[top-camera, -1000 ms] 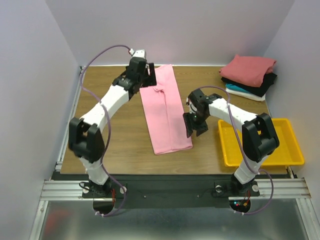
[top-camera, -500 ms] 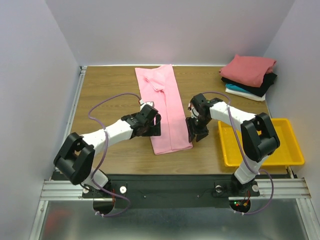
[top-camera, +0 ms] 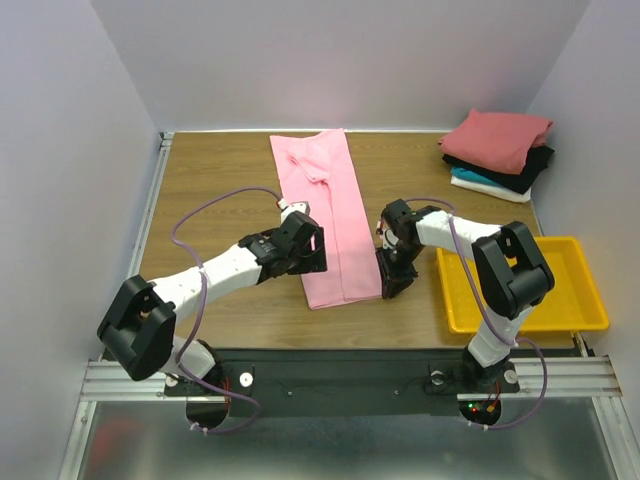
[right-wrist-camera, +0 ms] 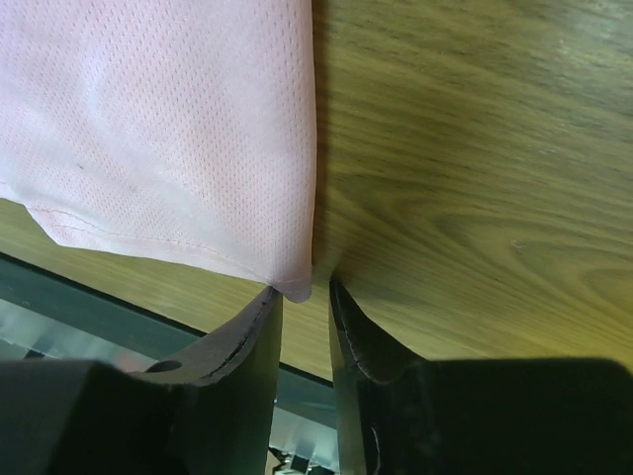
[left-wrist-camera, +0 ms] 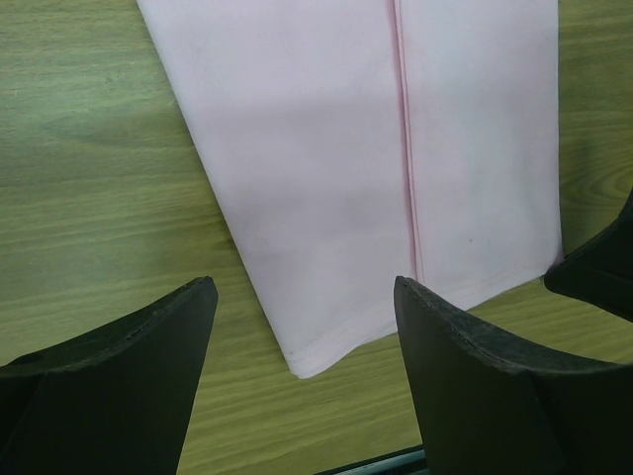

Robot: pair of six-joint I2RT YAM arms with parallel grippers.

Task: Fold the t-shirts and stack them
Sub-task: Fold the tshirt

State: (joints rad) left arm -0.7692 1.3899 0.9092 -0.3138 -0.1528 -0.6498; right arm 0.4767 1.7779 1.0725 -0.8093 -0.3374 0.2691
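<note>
A light pink t-shirt [top-camera: 330, 215], folded into a long narrow strip, lies on the wooden table, running from the back edge toward me. My left gripper [top-camera: 312, 258] hovers open at the strip's near left corner; in the left wrist view its fingers straddle that corner of the pink t-shirt [left-wrist-camera: 346, 148], with the left gripper [left-wrist-camera: 302, 289] touching nothing. My right gripper [top-camera: 388, 285] sits low at the near right corner. Its jaws are narrow, a slim gap left, and the corner of the pink t-shirt [right-wrist-camera: 168, 129] lies at the mouth of the right gripper [right-wrist-camera: 305, 292].
Folded t-shirts are stacked at the back right [top-camera: 497, 150], dusty red on top, black, teal and white beneath. A yellow plastic tray [top-camera: 520, 326] stands to the right of my right arm. The table's near metal edge [right-wrist-camera: 89, 297] runs just beyond the shirt's hem.
My left arm swung from the shirt's far end to its near left corner, staying open. My right gripper crept toward the near right corner and its jaws narrowed.
</note>
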